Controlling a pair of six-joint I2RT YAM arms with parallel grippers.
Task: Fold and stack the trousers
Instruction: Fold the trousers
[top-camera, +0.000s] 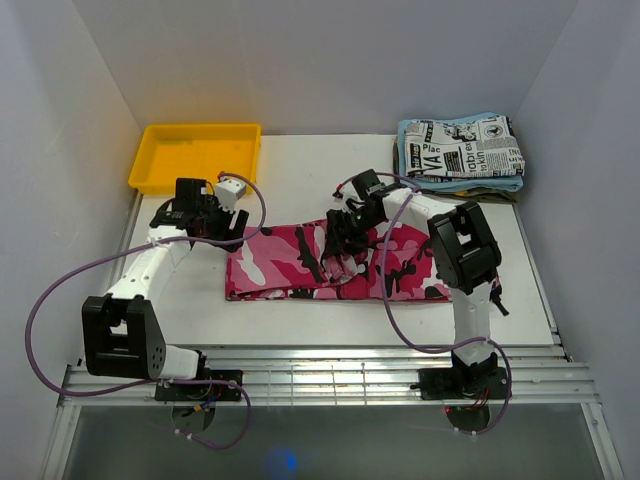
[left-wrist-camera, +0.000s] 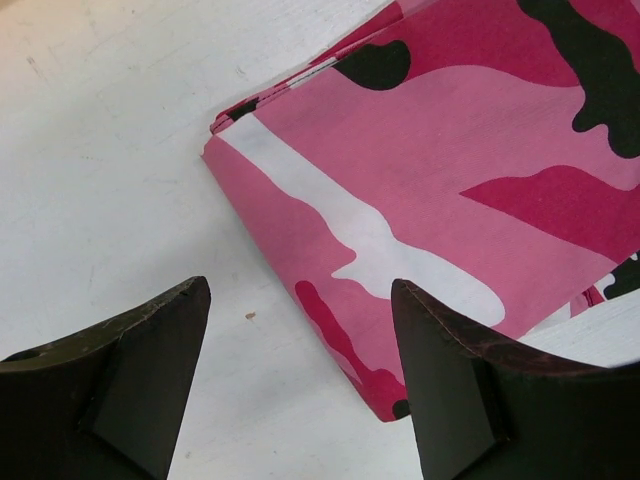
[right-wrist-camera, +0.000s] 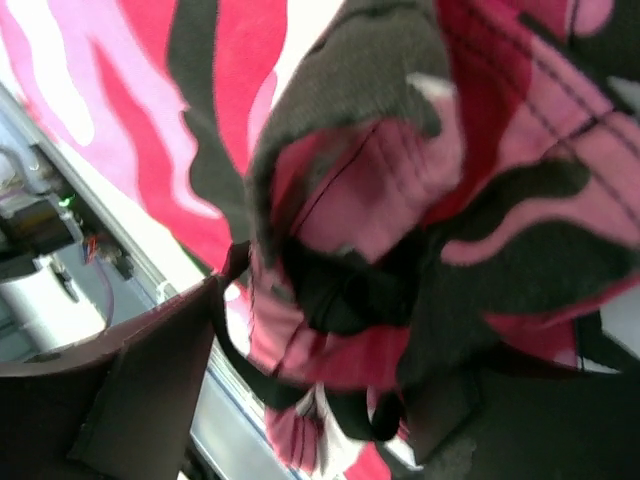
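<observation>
The pink, magenta, white and black camouflage trousers (top-camera: 285, 268) lie folded lengthwise across the middle of the white table. My left gripper (top-camera: 222, 232) is open and empty just beyond their left end. In the left wrist view the gripper (left-wrist-camera: 300, 335) hovers over the table, with the folded corner of the trousers (left-wrist-camera: 450, 170) reaching between its fingertips (left-wrist-camera: 150, 340). My right gripper (top-camera: 345, 245) is over the middle of the trousers, closing on a bunched fold. In the right wrist view the gripper (right-wrist-camera: 320, 400) has blurred cloth (right-wrist-camera: 380, 180) and a black drawstring filling the space between its fingers.
A yellow tray (top-camera: 150, 172) stands at the back left. A black-and-white newspaper-print garment (top-camera: 465, 145) lies folded on a light blue cloth (top-camera: 508, 185) at the back right. Metal rails (top-camera: 320, 365) run along the table's near edge.
</observation>
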